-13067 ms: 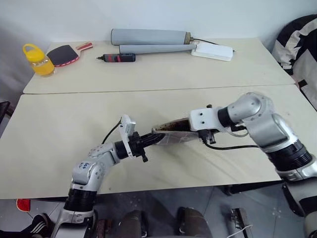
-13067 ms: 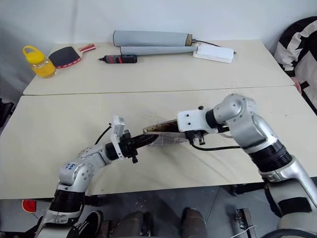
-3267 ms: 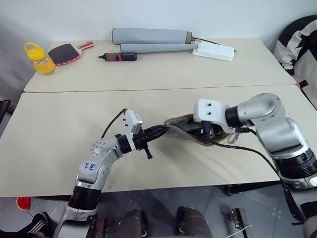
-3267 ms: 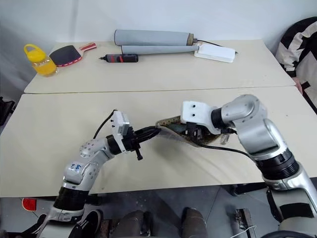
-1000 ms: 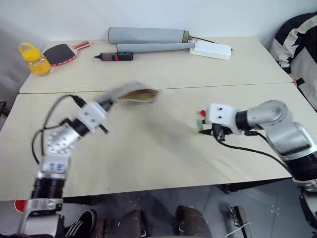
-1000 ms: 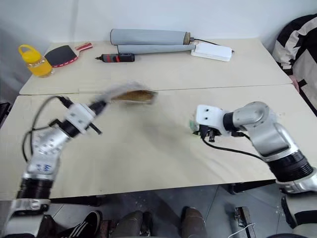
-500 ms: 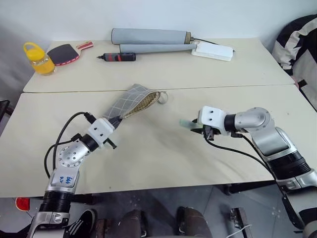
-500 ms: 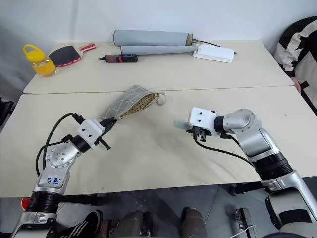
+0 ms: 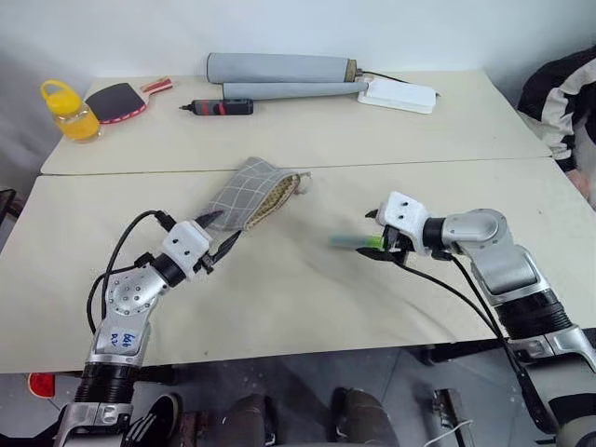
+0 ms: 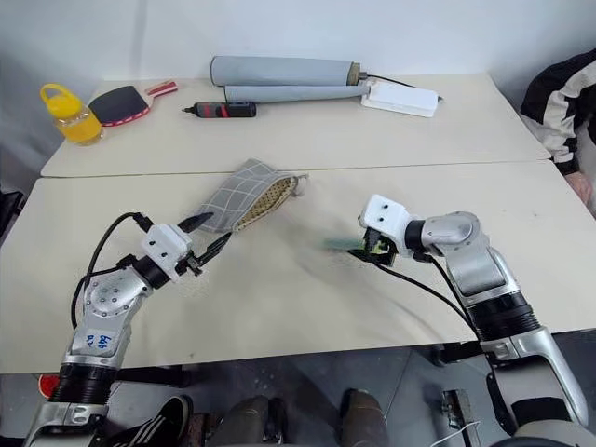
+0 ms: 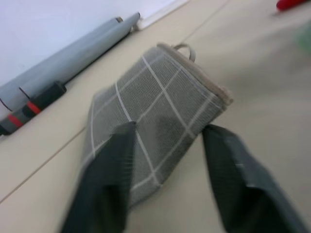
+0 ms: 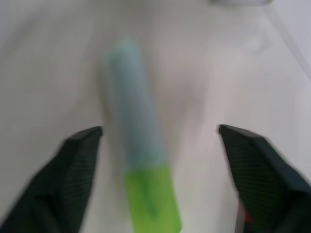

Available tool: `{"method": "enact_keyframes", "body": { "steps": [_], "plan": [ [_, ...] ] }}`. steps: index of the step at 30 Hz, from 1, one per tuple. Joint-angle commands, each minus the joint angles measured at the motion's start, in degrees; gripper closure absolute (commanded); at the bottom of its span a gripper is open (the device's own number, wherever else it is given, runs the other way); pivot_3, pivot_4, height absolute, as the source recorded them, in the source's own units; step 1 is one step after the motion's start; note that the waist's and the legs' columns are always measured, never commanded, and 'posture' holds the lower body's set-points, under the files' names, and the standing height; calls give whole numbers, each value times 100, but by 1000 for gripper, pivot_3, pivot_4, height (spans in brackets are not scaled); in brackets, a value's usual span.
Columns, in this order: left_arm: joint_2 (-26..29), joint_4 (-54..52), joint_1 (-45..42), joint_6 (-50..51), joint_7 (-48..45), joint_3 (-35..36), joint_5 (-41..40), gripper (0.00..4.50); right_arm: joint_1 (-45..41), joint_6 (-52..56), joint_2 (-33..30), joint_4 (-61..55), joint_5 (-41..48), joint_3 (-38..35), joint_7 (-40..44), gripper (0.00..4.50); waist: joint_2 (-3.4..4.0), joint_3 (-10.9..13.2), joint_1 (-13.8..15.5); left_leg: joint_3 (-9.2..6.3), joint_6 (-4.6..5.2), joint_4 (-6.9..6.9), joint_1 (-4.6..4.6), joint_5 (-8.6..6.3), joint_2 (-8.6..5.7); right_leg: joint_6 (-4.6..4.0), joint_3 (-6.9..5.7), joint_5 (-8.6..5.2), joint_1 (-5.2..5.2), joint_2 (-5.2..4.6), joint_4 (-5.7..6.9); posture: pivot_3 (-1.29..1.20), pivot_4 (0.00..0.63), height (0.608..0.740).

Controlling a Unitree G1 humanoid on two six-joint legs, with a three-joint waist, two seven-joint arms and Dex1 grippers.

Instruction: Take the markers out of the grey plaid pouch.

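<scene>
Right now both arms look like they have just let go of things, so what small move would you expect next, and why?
Probably the right end effector draws back a little from the light green marker. Its fingers stand wide apart with the marker lying free on the table between them. The left end effector is open too, and the grey plaid pouch lies flat on the table, so nothing is held.

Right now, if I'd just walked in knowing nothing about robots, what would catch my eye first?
Probably the grey plaid pouch lying near the middle of the table, with the left gripper open just in front of it. Over on the right, a light green marker lies on the table between the open fingers of the right gripper. At the back left, a yellow jar stands beside a red and black paddle.
</scene>
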Motion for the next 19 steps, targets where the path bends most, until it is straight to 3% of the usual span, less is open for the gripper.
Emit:
{"method": "enact_keyframes", "body": {
  "steps": [1, 7, 11, 19],
  "plan": [
    [124, -884, 422, 519, -180, 512, -819, 1315, 318, 427, 156, -686, 1064, -988, -9, 418, 0, 0, 3, -3, 0, -2, -1, 0, 1, 0, -2, 0, 0, 1, -3, 0, 150, 740],
    [331, -2076, 1434, 1432, -295, 1087, -1587, 1315, 1899, -120, 40, -1589, 1594, -1859, 140, 418, 0, 0, 92, -16, -2, -8, -2, -7, -3, 1, -9, 0, 6, 1, -13, 0, 150, 740],
    [411, -1968, 2104, 1568, -277, 1859, -1735, 1315, 3395, -1302, 197, -1474, 1476, -2606, 1, 418, 1, 0, 158, -9, 0, -8, 7, -11, -1, 1, -5, 0, 17, 5, -27, 0, 150, 740],
    [397, -1243, 2419, 1444, -403, 2345, -1715, 1315, 4001, -2568, 284, -509, 1473, -3216, -333, 418, 2, 0, 136, 25, 4, -8, 36, -16, 3, -10, 34, -2, 20, 5, -47, 0, 150, 740]
  ]
}}
